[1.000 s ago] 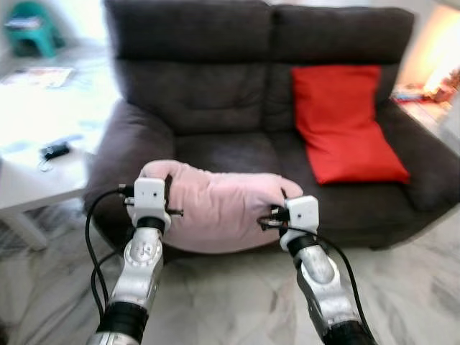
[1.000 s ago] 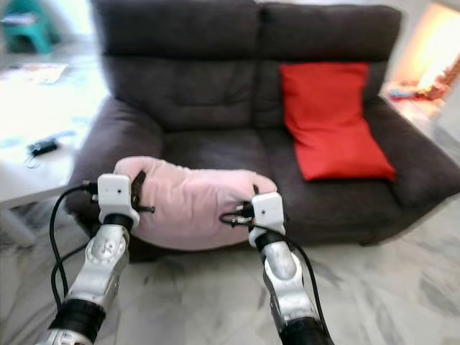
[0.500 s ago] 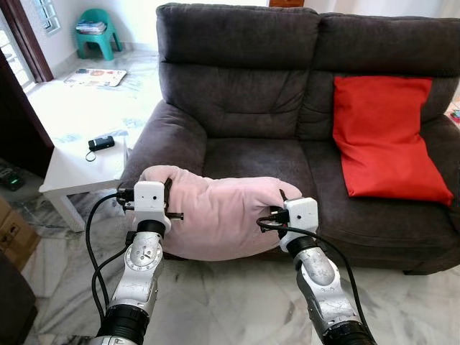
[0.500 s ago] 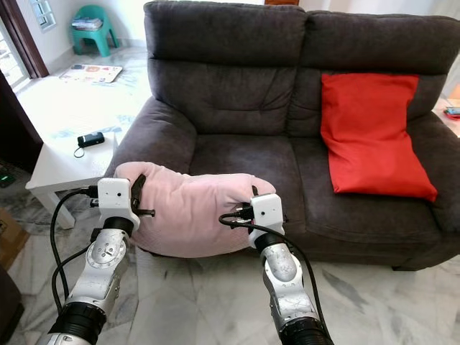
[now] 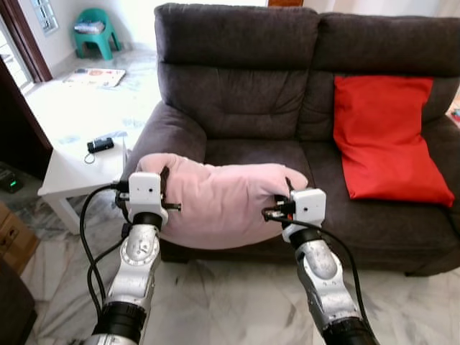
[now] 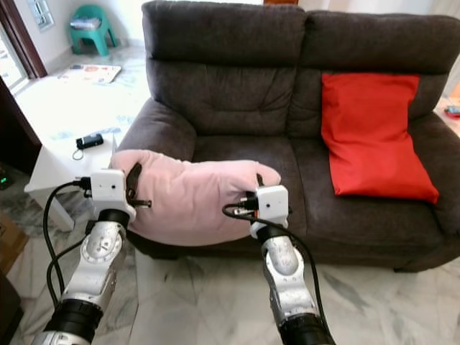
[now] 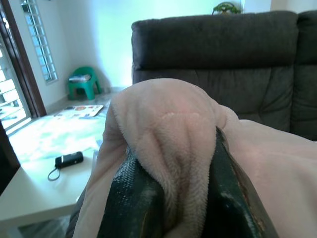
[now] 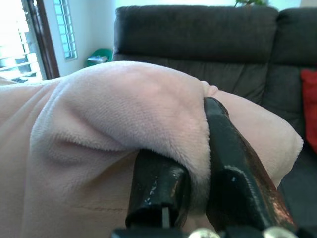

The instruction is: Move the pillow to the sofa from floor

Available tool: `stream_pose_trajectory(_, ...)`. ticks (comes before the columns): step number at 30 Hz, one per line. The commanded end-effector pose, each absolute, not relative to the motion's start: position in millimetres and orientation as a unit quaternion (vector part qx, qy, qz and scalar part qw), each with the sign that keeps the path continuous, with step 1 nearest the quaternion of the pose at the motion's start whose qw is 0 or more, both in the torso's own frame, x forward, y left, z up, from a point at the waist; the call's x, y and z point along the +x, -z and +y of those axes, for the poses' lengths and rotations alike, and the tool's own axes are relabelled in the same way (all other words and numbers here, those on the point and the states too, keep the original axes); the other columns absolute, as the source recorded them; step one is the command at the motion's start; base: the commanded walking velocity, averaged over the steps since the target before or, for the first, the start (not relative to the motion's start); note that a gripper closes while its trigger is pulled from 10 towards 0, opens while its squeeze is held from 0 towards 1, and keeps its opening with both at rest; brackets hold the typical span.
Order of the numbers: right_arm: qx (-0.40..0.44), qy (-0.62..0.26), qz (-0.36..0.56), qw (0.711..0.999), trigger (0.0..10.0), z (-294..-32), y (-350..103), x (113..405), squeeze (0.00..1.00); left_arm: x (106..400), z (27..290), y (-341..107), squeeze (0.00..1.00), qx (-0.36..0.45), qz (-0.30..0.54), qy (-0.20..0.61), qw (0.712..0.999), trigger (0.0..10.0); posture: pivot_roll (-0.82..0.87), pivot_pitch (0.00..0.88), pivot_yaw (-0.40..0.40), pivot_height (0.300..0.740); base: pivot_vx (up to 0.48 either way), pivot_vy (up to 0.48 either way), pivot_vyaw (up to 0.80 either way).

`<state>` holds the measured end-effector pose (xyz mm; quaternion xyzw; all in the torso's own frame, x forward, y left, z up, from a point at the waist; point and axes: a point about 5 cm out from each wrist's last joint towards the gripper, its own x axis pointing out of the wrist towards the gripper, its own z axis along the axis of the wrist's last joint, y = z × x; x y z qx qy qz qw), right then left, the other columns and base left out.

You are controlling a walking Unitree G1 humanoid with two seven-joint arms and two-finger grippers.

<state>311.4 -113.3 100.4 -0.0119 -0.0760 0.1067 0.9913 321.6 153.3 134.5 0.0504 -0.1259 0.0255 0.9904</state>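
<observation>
We record the pink pillow (image 5: 219,201) held off the floor, in front of the left-hand seat of the dark grey sofa (image 5: 237,93) and level with its seat cushion edge. The left gripper (image 5: 164,188) holds the pillow's end nearest the sofa's left armrest; in the left wrist view its two black fingers (image 7: 131,198) are pinched tight on a fold of pink plush, with only fabric between them. The right gripper (image 5: 286,200) holds the opposite end, toward the middle of the sofa; the right wrist view shows its fingers (image 8: 225,168) likewise clamped on a bunched fold of the pillow. The pillow sags slightly between the two grips. A red cushion (image 5: 384,136) leans against the sofa's right-hand backrest. A white side table (image 5: 72,169) stands beside the sofa's left armrest, carrying a small black device (image 5: 100,144). A green plastic chair (image 5: 92,32) stands well beyond the table, farther from the sofa.
</observation>
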Motion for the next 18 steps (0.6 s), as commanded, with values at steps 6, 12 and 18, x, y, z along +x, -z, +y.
stream_pose_trajectory(6,-0.031,-0.130,-0.142,0.981,10.0,-103.5,-127.9,314.8,0.00,324.6,143.6,-157.6,0.00,0.051,-0.171,-0.010,0.984,10.0,0.01,0.000,-0.073,0.740,0.304,0.000,0.27)
stream_pose_trajectory(12,-0.018,-0.132,-0.137,0.982,10.0,-101.7,-127.0,315.8,0.00,325.7,143.1,-158.3,0.00,0.050,-0.172,-0.011,0.984,10.0,0.01,0.000,-0.077,0.740,0.312,0.000,0.27)
stream_pose_trajectory(18,-0.020,-0.138,-0.137,0.981,10.0,-99.0,-127.4,314.7,0.00,324.5,142.6,-160.0,0.00,0.047,-0.175,-0.013,0.983,10.0,0.01,0.000,-0.082,0.740,0.311,0.000,0.00)
